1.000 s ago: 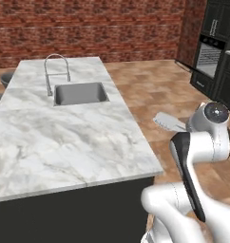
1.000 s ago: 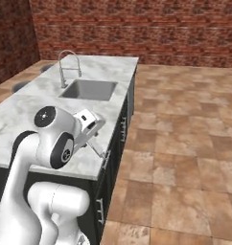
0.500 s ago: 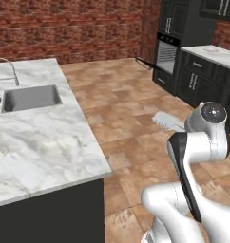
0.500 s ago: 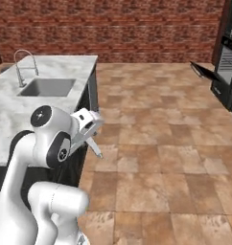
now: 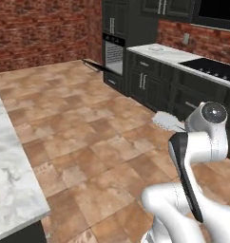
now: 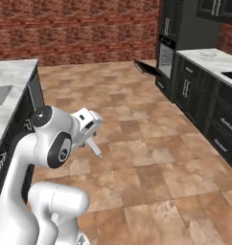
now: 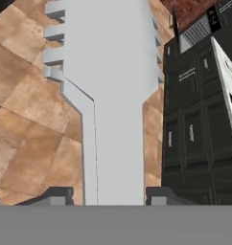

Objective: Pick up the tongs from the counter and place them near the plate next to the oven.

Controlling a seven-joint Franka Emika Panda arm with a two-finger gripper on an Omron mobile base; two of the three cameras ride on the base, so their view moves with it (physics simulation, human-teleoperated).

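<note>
Carrying tongs (image 7: 115, 95) pinched in claw (image 7: 108, 195) toward oven (image 5: 113, 53) at 12 o'clock; next: reach plate (image 5: 156, 48) tabletop, set down beside it.

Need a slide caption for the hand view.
End effector shut on the tongs, toothed end forward, dark cabinets alongside.

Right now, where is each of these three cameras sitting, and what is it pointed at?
Left base view: behind the arm's left, facing the oven and plate; white arm lower right, tongs poking out.
Right base view: behind its right, over the tiled floor toward that oven; arm lower left.
Hand view: on the hand, looking along the tongs held by the gripper, dark cabinets beyond.
Both base views share oven, worktop and counter.
</note>
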